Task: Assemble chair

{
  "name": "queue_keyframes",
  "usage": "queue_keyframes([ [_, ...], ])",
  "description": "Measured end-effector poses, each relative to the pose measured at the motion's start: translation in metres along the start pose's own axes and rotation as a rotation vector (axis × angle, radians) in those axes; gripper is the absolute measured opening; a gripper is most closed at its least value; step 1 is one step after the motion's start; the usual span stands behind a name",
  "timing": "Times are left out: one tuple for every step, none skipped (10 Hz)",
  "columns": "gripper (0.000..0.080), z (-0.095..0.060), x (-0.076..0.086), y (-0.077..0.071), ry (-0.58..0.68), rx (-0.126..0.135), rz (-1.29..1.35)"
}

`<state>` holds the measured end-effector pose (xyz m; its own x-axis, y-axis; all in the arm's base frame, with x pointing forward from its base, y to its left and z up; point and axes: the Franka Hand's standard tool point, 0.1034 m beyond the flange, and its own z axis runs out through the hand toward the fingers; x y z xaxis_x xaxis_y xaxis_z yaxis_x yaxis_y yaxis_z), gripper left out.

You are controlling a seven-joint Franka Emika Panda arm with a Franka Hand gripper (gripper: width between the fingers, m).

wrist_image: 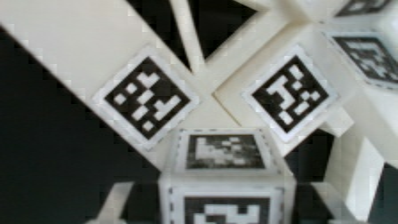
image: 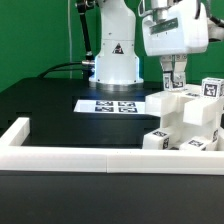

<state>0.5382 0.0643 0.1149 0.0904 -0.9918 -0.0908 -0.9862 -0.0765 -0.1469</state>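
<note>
The chair parts [image: 188,120] are white blocks and bars with black-and-white tags, heaped at the exterior view's right. My gripper [image: 173,78] hangs straight down around a raised block at the heap's back left. In the wrist view a white tagged block [wrist_image: 224,180] stands between my fingertips [wrist_image: 118,203]. The jaws are partly closed on the block. Beyond the block, slanted white bars with two diamond-set tags [wrist_image: 150,95] fill the view.
The marker board [image: 108,104] lies flat on the black table in front of the arm's base [image: 115,62]. A long white border rail [image: 70,157] runs along the front, with a short return at the exterior view's left [image: 14,133].
</note>
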Motion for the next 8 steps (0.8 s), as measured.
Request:
queue_keyframes([
  [0.0288,0.0005,-0.0028,0.0001,-0.002,0.000,0.116],
  [0.0288,0.0008,-0.0064,0.0003,-0.003,-0.001,0.184],
  [0.0288,0.0009,-0.0072,0.0004,-0.004,-0.001,0.223],
  [0.0288,0.0009,-0.0072,0.0004,-0.005,-0.001,0.292],
  [0.0288,0.0010,-0.0073,0.0004,-0.007,-0.001,0.347],
  [0.0288,0.0010,-0.0073,0.0004,-0.010,0.000,0.364],
  [0.0309,0.0012,-0.0074,0.0005,-0.010,-0.001,0.354],
  [0.0476,0.0016,-0.0073,0.0007,-0.010,-0.001,0.302],
])
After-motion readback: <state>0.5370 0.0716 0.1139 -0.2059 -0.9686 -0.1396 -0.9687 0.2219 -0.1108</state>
